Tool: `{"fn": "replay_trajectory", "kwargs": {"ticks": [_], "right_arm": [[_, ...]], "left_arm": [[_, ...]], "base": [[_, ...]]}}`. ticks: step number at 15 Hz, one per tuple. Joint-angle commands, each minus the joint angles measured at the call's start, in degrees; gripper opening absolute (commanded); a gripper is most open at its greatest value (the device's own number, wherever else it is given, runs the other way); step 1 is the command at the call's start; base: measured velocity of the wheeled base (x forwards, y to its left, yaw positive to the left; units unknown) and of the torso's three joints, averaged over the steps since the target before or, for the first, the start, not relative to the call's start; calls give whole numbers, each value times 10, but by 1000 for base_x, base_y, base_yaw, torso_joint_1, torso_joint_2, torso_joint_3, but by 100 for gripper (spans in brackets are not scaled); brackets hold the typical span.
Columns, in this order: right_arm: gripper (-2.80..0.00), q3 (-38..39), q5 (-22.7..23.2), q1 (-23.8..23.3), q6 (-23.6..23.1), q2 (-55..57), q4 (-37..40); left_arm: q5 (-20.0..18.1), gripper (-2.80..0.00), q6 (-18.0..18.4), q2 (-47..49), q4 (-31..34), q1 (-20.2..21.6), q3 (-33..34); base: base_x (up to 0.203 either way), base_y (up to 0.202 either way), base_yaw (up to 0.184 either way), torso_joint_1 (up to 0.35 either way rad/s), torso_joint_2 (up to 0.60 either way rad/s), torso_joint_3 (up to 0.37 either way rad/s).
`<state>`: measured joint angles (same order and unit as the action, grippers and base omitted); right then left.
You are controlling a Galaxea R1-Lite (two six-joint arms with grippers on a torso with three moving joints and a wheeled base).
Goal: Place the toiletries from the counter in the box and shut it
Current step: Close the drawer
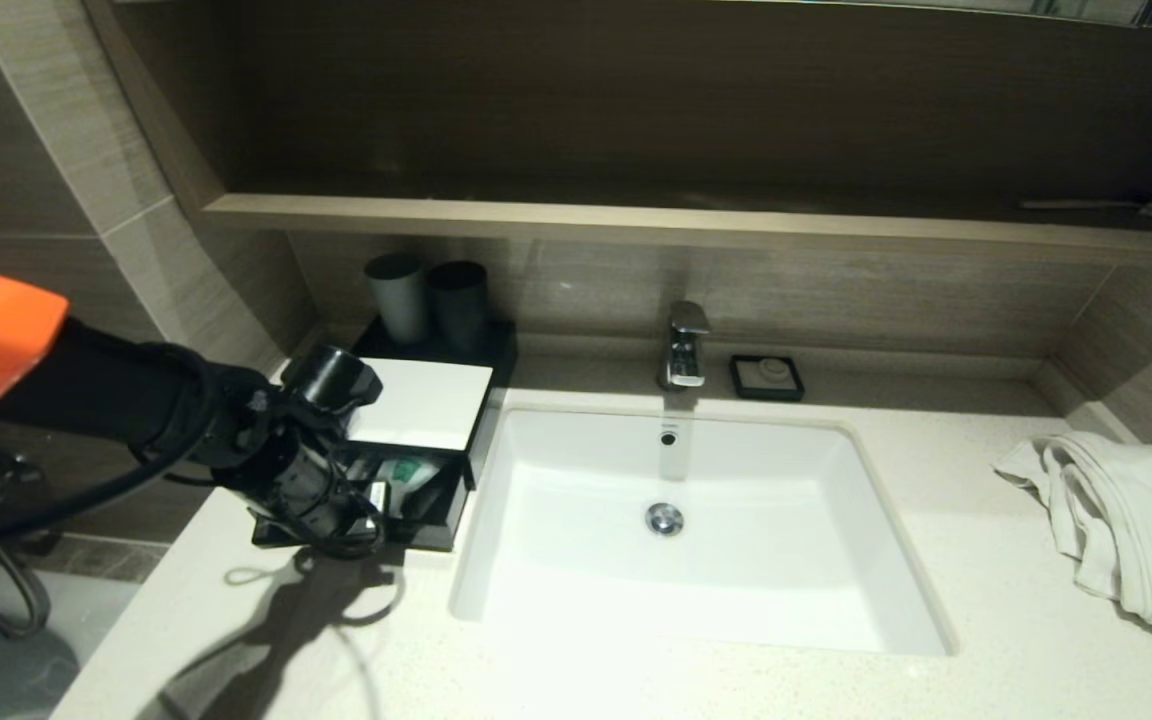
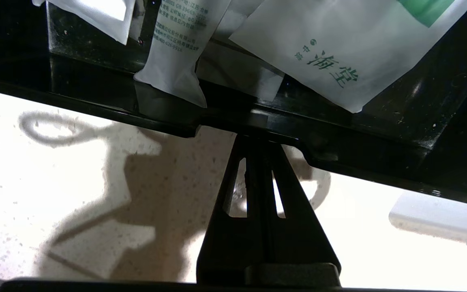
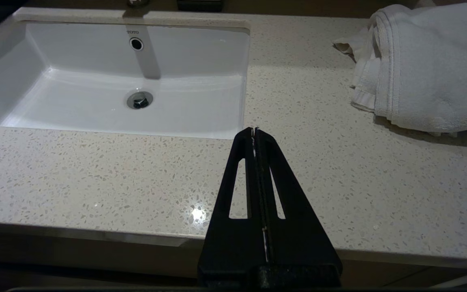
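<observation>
left hand (image 2: 258,140), clenched, presses the open drawer front of the box (image 1: 423,402) left of the sink (image 1: 536,440); toiletries (image 2: 339,52) inside lie front-to-back; right hand (image 3: 254,132) clenched.

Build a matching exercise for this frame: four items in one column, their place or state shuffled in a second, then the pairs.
1. left gripper
2. toiletries
3. white towel
4. soap dish

a. beside the faucet
b. lying in the box's open drawer
c. shut, tips at the drawer front
d. crumpled on the counter, right of the sink

Pairs: 1-c, 2-b, 3-d, 4-a
</observation>
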<state>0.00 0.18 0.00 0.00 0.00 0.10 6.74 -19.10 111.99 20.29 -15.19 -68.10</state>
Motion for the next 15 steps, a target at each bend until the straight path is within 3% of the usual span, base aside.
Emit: {"fn": "replay_trajectory", "kwargs": {"ticks": [1,15], "right_arm": [[-280,0,0,0,0,0,0],[-280,0,0,0,0,0,0]], "left_arm": [[0,-280,-1,13,0,1,-10],[-1,-280,-1,54,6,11,-86]], "base": [[0,0,0,0,0,0],[0,0,0,0,0,0]]}}
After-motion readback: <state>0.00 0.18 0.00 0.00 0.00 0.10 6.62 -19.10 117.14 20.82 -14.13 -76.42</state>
